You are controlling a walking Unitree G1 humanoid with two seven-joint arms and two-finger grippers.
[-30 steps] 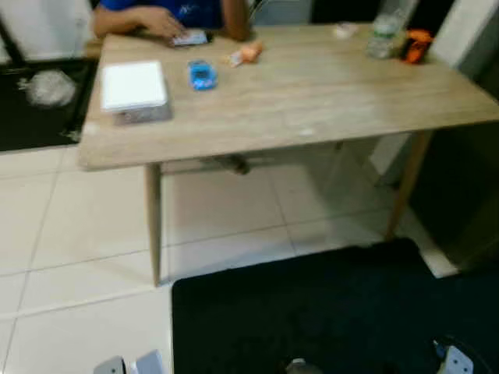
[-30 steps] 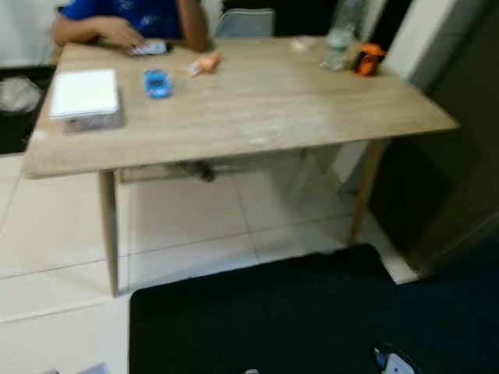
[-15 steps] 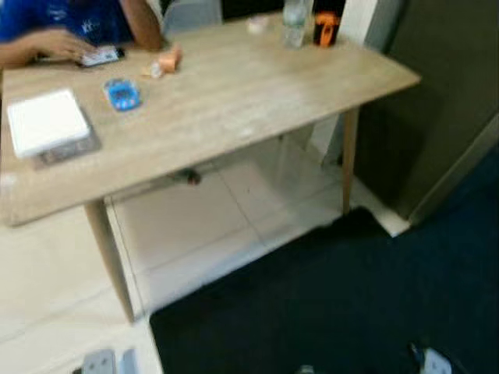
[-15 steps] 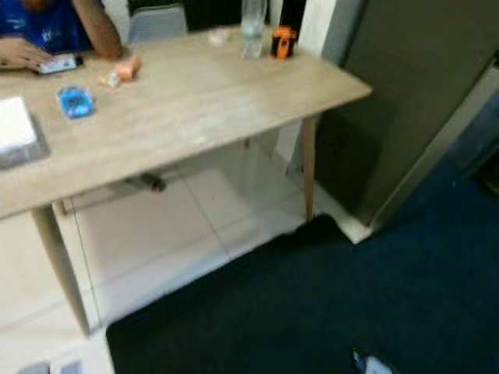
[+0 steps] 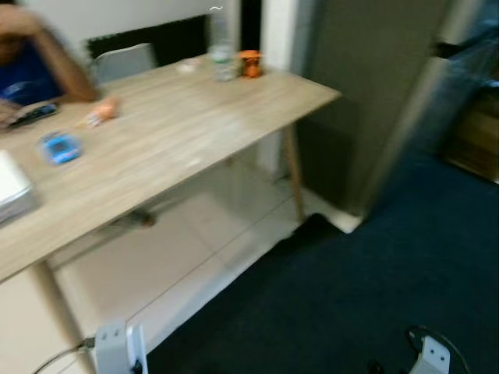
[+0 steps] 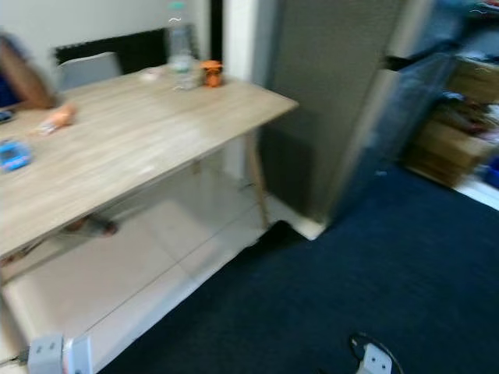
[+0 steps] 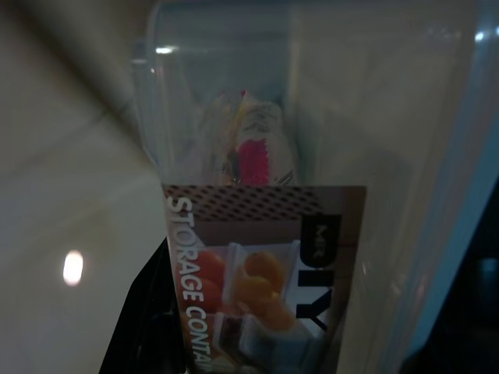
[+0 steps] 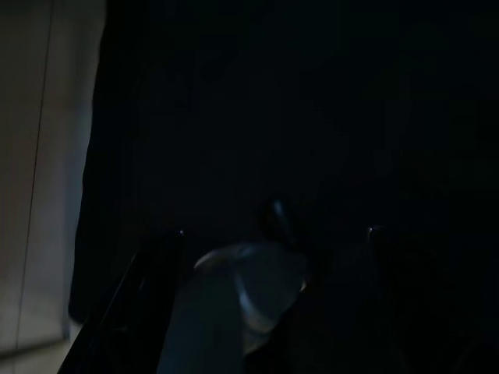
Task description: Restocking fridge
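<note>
Between left gripper (image 7: 234, 343) fingers: one clear plastic storage container (image 7: 304, 156), clamped. Right gripper (image 8: 265, 312) grasps one clear bottle (image 8: 234, 300), height unchanged.

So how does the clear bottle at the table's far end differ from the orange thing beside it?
The clear bottle is see-through and stands tall; the orange object is opaque, bright and squat. The bottle rises well above it. Both stand close together at the far corner of the wooden table, too blurred for detail.
</note>
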